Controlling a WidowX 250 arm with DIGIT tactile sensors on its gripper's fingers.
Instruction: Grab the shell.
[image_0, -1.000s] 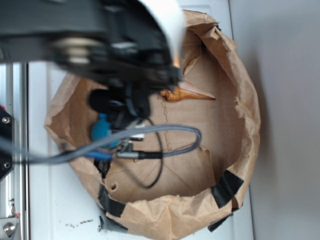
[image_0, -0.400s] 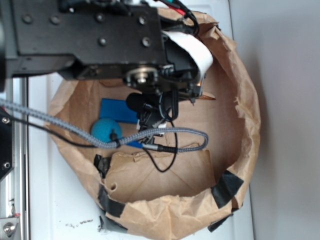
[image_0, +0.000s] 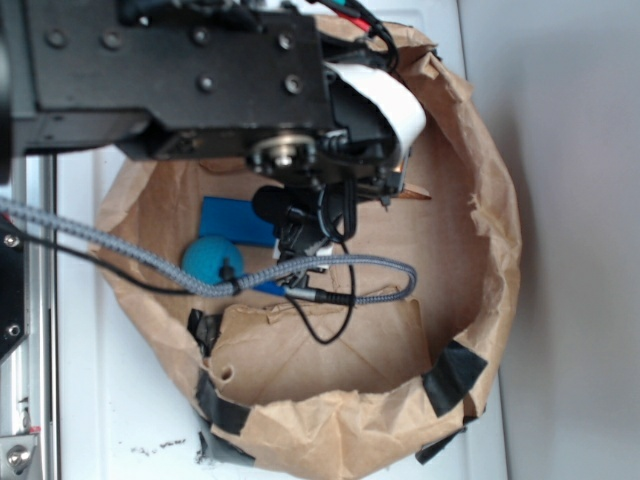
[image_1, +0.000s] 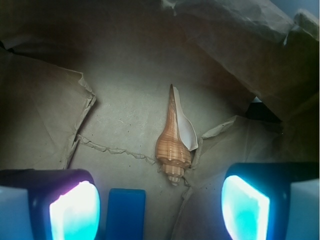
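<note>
My gripper (image_1: 160, 200) stands wide and empty; the shell (image_1: 174, 137) lies just ahead between the fingers, tail pointing away.

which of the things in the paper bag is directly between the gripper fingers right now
The shell: in the wrist view it lies on the brown paper between the open gripper fingers. The blue ball and the flat blue block sit off to one side.
</note>
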